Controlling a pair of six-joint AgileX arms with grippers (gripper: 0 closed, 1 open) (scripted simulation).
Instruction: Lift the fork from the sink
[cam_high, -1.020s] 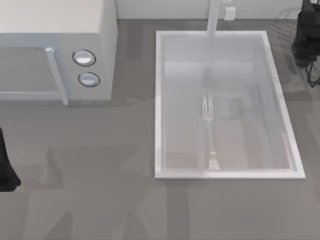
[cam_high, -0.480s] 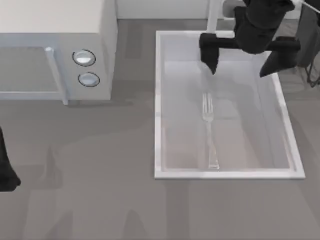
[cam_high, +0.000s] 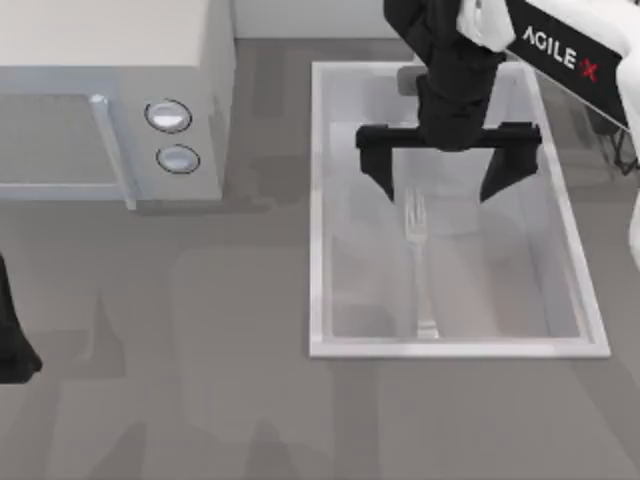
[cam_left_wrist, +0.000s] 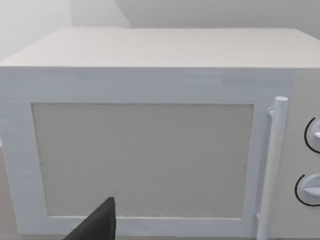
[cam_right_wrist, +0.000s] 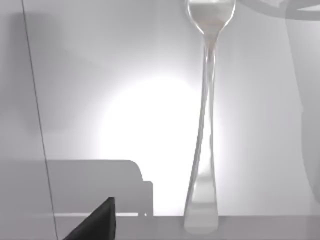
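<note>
A slim, pale silver fork (cam_high: 418, 262) lies flat on the floor of the sink (cam_high: 318, 210), running lengthwise along its middle, tines toward the faucet end and the rounded handle end near the front wall. In the right wrist view the fork (cam_right_wrist: 204, 150) shows as one long thin handle on the glossy basin floor.

Half a second ago the right end effector (cam_high: 441, 185) hung over the faucet end of the sink, off to the right. It has now swung inward and squared up, so its two dark fingers (cam_high: 378, 168) stand spread wide, released, one on either side of the tines and apparently above them. Nothing is held, and the fork has not shifted.

This reads as the approach nearly lined up, with the descent and closing not yet done.

On the left of the worktop stands a white microwave (cam_high: 120, 110). The left arm is parked at the top view's left edge, facing the microwave.
</note>
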